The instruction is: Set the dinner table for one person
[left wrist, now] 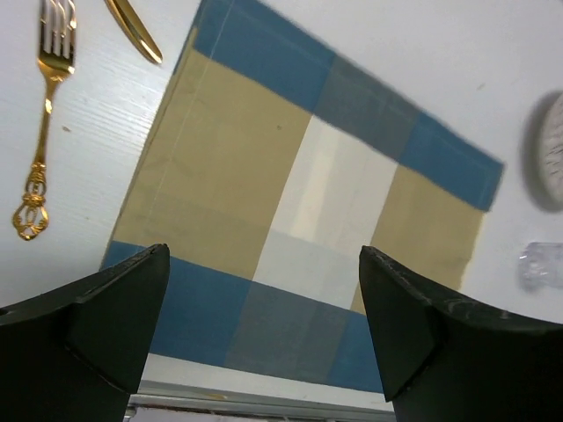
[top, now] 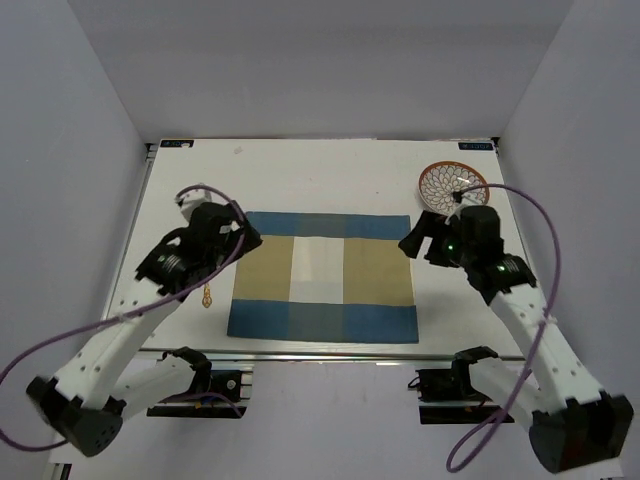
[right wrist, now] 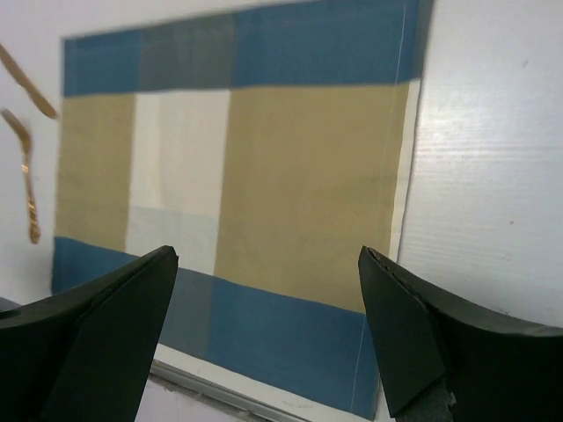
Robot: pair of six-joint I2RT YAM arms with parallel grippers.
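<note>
Dinner table (top: 330,165) is the white wood-grain top lying under the placemat (top: 322,277) and showing past it on all 4 sides. The placemat is flat, blue border with beige and white blocks, its near edge close to the table's near edge. Left gripper (top: 240,238) hangs above the placemat's far left corner. In the left wrist view this gripper (left wrist: 264,253) has its 2 fingers spread wide with only placemat showing in the gap, so it is holding nothing. Right gripper (top: 412,243) hangs just off the placemat's right edge near the far right corner. In the right wrist view that gripper (right wrist: 268,253) is also spread wide and empty, with placemat in the gap. Gold fork (left wrist: 44,114) lies flat on the table just off the placemat's left edge, roughly parallel to it, not touching. Gold knife (left wrist: 136,31) is near that same left edge, closer to the placemat's far left corner, and only part of it is in frame. Round dish (top: 452,185) with an orange lattice pattern sits beyond the placemat's far right corner, apart from it. Small clear object (left wrist: 541,264) lies off the placemat's right side, too blurry to identify.
</note>
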